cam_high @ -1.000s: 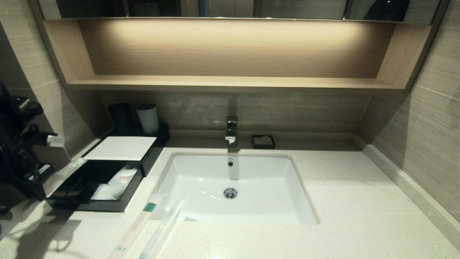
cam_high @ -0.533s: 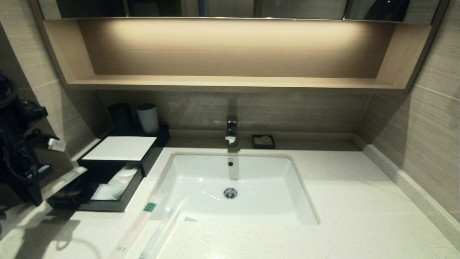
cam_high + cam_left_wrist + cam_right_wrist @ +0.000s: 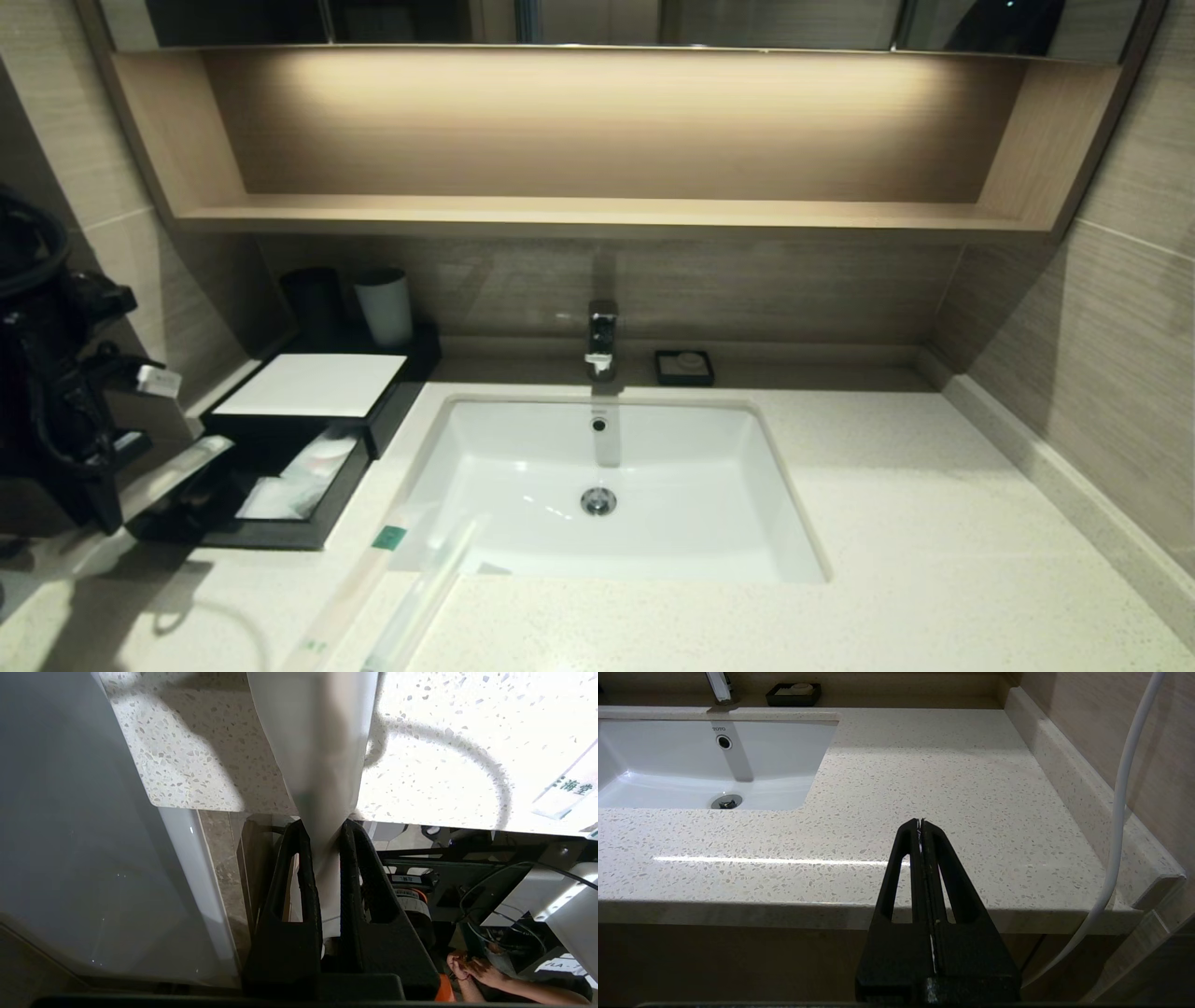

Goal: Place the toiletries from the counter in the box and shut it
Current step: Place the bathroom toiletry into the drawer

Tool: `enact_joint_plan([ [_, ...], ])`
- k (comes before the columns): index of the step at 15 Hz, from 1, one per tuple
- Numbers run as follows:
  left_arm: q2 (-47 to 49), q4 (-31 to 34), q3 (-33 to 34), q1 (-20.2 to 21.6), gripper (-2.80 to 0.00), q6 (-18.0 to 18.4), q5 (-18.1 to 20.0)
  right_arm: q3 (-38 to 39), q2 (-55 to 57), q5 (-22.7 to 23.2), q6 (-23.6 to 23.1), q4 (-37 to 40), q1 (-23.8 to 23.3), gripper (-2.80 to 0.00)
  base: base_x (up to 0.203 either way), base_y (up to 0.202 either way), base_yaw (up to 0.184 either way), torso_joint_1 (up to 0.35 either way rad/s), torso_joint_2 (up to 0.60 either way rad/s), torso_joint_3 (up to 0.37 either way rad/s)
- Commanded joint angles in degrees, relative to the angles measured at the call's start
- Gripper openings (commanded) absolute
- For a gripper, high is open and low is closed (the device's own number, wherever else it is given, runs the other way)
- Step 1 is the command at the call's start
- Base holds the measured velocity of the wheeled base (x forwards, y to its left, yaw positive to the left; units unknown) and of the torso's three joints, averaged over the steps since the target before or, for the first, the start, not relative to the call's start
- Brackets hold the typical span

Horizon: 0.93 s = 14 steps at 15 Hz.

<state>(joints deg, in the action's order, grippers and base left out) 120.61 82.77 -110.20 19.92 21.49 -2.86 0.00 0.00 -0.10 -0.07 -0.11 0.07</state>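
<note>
Two wrapped toiletries (image 3: 373, 588) lie on counter (image 3: 887, 523) at sink's (image 3: 523, 439) front-left corner; third wrapped stick (image 3: 322, 756) pinched in left gripper (image 3: 327, 830), held over open drawer of box (image 3: 313, 385), far left. Right gripper (image 3: 920, 822) parked at counter front edge, fingers pressed together, holding nothing

We see warm light washing the shelf (image 3: 597, 140) from a strip above, w/ 2 bright patches at upper left and upper right. The counter (image 3: 934, 523) is bright in front, shadowed along the back; dark arm shadows fall at lower left. Head view bows at the edges. Left wrist view blows out on stone, and the wrapper (image 3: 322, 756) close up is blurred.
</note>
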Motion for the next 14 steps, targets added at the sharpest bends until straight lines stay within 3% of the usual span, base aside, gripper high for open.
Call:
enact_joint_plan([
  [1,0.77,0.11,-0.1,0.03,-2.8,0.04,-0.04,0.04,0.0,0.01,-0.01,-0.02,0.01,-2.8,0.0,0.0,0.0,0.0,0.0,0.0],
  [14,3.39,-3.29,-0.1,-0.39,-2.8,-0.05,0.23,0.0,0.0,0.01,-0.01,0.02,0.01,-2.8,0.0,0.0,0.0,0.0,0.0,0.0],
])
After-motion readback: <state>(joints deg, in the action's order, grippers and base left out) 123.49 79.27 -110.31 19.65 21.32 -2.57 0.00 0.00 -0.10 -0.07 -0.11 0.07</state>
